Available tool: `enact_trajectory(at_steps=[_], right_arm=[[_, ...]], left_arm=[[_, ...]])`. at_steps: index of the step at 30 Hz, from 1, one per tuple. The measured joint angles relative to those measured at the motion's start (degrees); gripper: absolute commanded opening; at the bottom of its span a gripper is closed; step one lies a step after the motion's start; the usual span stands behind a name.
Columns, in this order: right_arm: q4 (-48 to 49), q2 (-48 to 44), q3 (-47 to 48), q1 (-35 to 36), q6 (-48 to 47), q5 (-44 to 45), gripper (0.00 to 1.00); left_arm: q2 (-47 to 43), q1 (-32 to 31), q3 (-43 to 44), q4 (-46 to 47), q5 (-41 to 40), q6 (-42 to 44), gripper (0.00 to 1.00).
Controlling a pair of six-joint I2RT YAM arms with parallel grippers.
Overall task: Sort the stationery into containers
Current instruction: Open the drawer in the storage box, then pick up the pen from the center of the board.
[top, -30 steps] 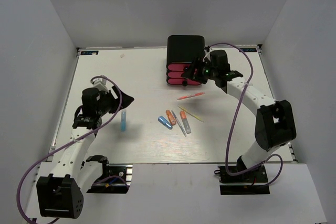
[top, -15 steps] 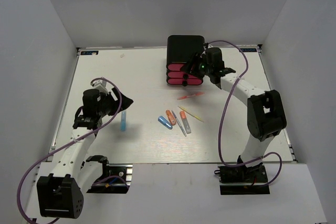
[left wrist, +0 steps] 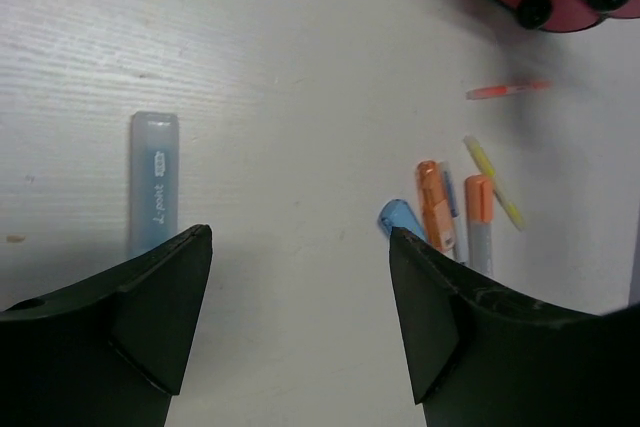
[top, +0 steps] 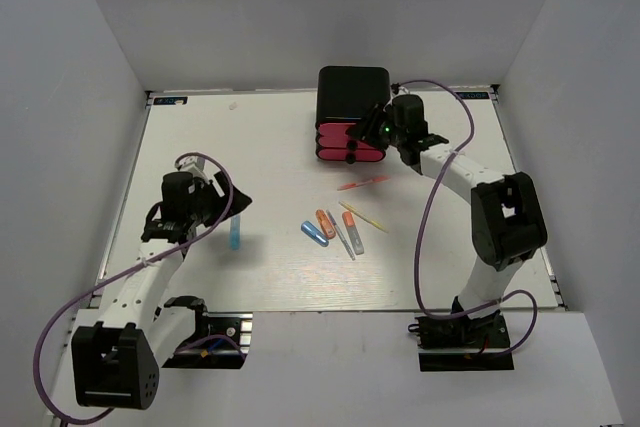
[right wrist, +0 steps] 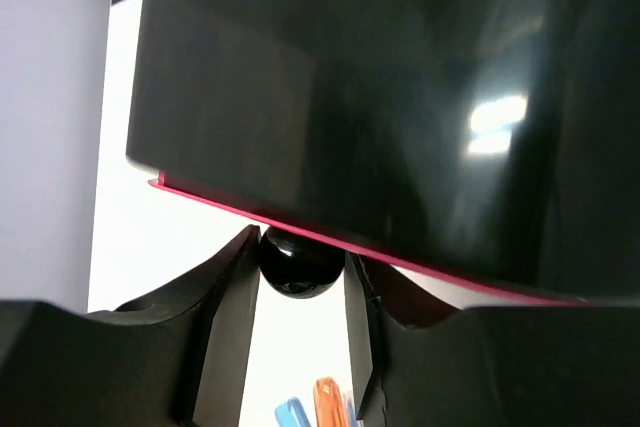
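The black cabinet [top: 353, 95] with three pink drawers [top: 348, 143] stands at the back of the table. My right gripper [top: 371, 133] is shut on a black drawer knob [right wrist: 300, 263], just under the pink drawer edge [right wrist: 220, 199] below the glossy cabinet top [right wrist: 400, 97]. My left gripper [left wrist: 300, 237] is open and empty, low over the table. A light-blue pen [left wrist: 154, 182] lies by its left finger and also shows in the top view [top: 236, 232]. A blue capsule [left wrist: 397, 217], an orange capsule [left wrist: 432, 202], a grey pen [left wrist: 478, 232], a yellow pen [left wrist: 495, 179] and a pink-orange pen [left wrist: 505, 90] lie loose.
The loose pieces cluster mid-table [top: 335, 229] between the arms, in front of the drawers. The pink-orange pen [top: 363, 183] lies closest to the cabinet. Grey walls surround the white table [top: 250, 147]. Purple cables loop beside both arms.
My right gripper has moved slightly back, toward the cabinet, and now sits on a knob. My left arm has shifted slightly nearer and lower; the pens have not moved.
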Motion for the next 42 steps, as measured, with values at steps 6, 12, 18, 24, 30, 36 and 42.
enact_trajectory(at_steps=[6, 12, 18, 24, 30, 36, 42], right_arm=[[1.2, -7.3, -8.8, 0.9, -0.3, -2.0, 0.24], [0.9, -10.6, -12.5, 1.5, -0.2, -2.6, 0.52], [0.7, -10.6, -12.5, 1.5, -1.0, -4.2, 0.72], [-0.4, -10.7, -12.7, 1.5, -3.3, -6.4, 0.8], [-2.0, -13.6, -16.5, 1.5, -7.1, -9.0, 0.81], [-3.1, -17.7, -18.9, 1.6, -14.3, -10.2, 0.86], [-1.9, -23.1, -22.5, 1.8, -26.8, -10.5, 0.9]], left_arm=[[5.6, 0.0, 1.1, -3.7, -2.6, 1.0, 0.8], [10.0, -0.3, 2.1, -4.7, -4.7, 1.5, 0.8], [14.4, -0.3, 2.6, -4.7, -6.5, 2.6, 0.78], [19.2, -0.9, 4.8, -4.8, -9.8, 3.5, 0.72], [23.8, -2.3, 6.0, -5.4, -12.6, 4.9, 0.69], [29.6, -4.5, 10.4, -7.6, -16.7, 6.4, 0.63], [34.8, -7.4, 15.2, -10.4, -21.5, 7.1, 0.54]])
